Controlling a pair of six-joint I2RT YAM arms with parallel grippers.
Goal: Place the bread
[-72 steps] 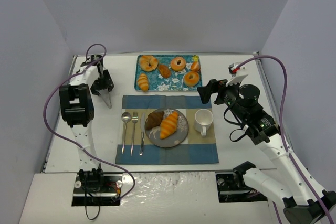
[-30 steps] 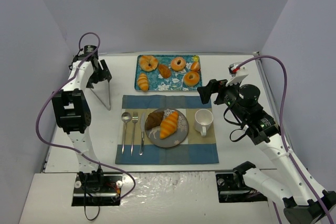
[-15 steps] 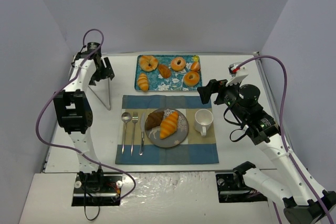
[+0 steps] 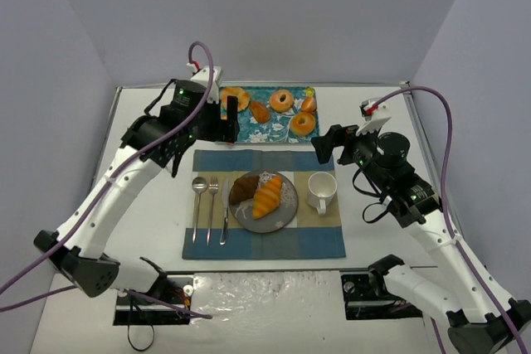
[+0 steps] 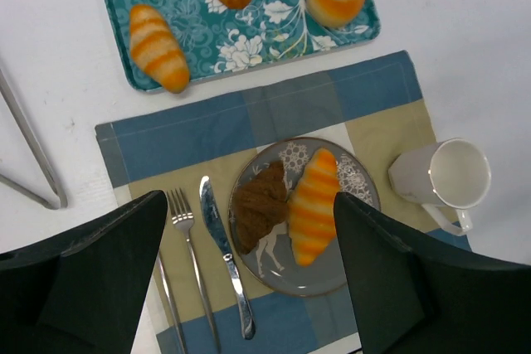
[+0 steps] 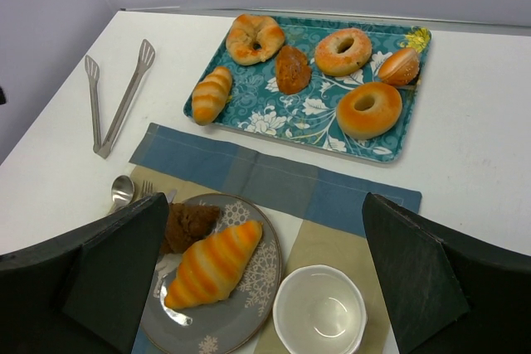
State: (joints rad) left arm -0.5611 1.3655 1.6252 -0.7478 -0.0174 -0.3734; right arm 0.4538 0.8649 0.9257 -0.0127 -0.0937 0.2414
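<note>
The left gripper (image 5: 249,196) hangs over the placemat (image 5: 274,109) with its fingers (image 5: 91,271) wide apart and nothing between them. Directly below it sits the plate (image 5: 365,192), carrying 2 breads that touch side by side: a striped roll (image 5: 313,215) toward the gripper's right finger and a dark brown pastry (image 5: 259,205) toward its left.

Judging by that, the placing looks done or nearly so. If another piece is wanted, the nearest candidate is the second striped roll (image 5: 158,49) on the tray (image 5: 249,47), ahead of the gripper and off to its left. To take it well, the gripper should come down straight over the roll's middle with its fingers across the short width. It should stay clear of the tray's raised edge and squeeze lightly, since soft bread would likely dent.

The tongs (image 6: 123,105) lie on the counter (image 6: 481,122), well off to the gripper's left. The right gripper (image 6: 265,205) hangs apart and empty, with the cup (image 6: 319,312) below it.
</note>
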